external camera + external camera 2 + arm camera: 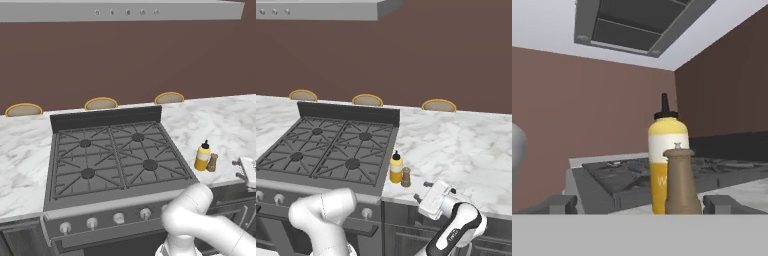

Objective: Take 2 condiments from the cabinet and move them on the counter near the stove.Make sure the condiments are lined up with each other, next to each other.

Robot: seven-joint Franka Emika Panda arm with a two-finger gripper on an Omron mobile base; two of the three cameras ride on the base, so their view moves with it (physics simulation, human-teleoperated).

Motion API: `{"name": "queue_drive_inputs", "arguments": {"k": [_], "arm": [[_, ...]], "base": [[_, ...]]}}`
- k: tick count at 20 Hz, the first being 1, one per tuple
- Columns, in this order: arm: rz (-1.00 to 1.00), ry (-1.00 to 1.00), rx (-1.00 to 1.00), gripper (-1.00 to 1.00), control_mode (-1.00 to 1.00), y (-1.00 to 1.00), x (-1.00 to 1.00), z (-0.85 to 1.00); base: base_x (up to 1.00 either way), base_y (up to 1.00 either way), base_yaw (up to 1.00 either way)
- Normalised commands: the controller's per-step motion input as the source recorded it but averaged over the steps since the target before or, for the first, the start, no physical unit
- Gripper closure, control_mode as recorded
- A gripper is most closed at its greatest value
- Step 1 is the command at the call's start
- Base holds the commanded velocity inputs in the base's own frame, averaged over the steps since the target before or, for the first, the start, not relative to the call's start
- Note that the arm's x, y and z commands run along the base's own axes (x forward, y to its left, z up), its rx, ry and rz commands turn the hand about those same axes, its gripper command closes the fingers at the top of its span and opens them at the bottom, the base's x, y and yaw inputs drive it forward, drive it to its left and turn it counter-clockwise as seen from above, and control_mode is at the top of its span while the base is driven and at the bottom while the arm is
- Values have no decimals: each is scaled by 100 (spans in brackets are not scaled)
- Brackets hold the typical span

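A yellow squeeze bottle (202, 157) (396, 169) (662, 145) and a shorter brown pepper mill (213, 162) (406, 177) (682, 182) stand upright side by side on the white marble counter (222, 125) (456, 145). They are just right of the stove (115, 155) (326, 152), near the front edge. My gripper (236, 169) (420, 191) (642, 205) is open, low and level, a short way right of the mill and pointing at it. Nothing is between its fingers. The cabinet is in view.
Three round tan chair backs (101, 103) (367, 100) rise behind the counter's far edge, in front of a brown wall. A grey range hood (125, 10) (321, 9) hangs above the stove. Knobs (118, 217) line the stove's front.
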Motion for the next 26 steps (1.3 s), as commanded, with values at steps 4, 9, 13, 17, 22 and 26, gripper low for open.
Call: {"name": "queue_drive_inputs", "arguments": {"k": [4, 9, 13, 17, 22, 26], "arm": [[-8, 0, 0, -100, -100, 0, -28, 69], [-14, 14, 0, -100, -100, 3, -34, 82], [-16, 26, -3, -100, -100, 19, -42, 73], [-19, 33, -8, -100, -100, 38, -27, 62], [-18, 37, -16, -100, -100, 59, -3, 45], [-19, 31, -21, -100, -100, 74, 0, 32]], "base": [[0, 0, 0], [0, 0, 0], [0, 0, 0], [0, 0, 0], [0, 0, 0], [0, 0, 0]]}}
